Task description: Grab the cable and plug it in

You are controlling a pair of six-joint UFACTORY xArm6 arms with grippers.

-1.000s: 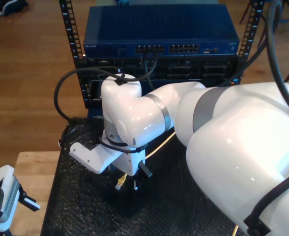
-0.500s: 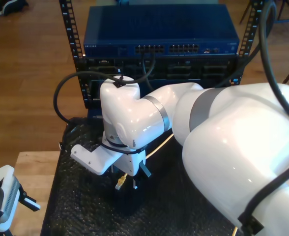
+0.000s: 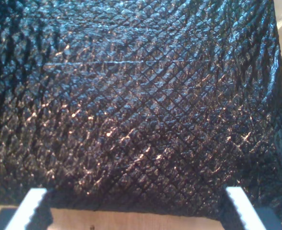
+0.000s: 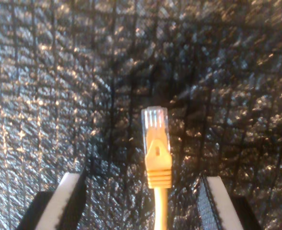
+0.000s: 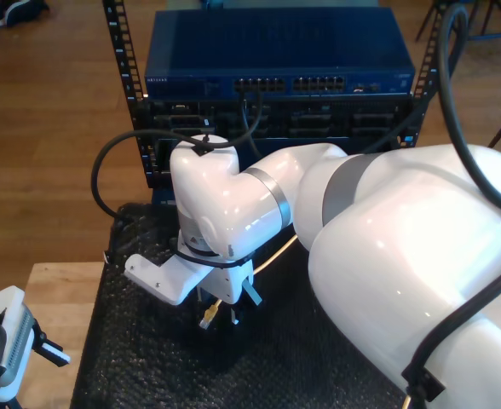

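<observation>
One cable [image 4: 156, 158], pale yellow with a clear clip connector, lies on the black mat [image 5: 148, 358] between the spread fingers [image 4: 62, 203] of my second gripper [image 4: 141, 203], untouched by either pad. My first gripper [image 3: 131, 208], at the exterior view's lower left, hangs released over the mat's edge. Behind stands one blue switch [image 5: 276, 51] with two port blocks; its white lettering is too small to read.

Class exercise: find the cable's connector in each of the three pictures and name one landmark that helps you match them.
Exterior view: the connector sits under my second tool, just above the black mat.
Second wrist view: the connector lies midway between the tool's fingers.
First wrist view: not in it.
Shared landmark: the black mat.
</observation>
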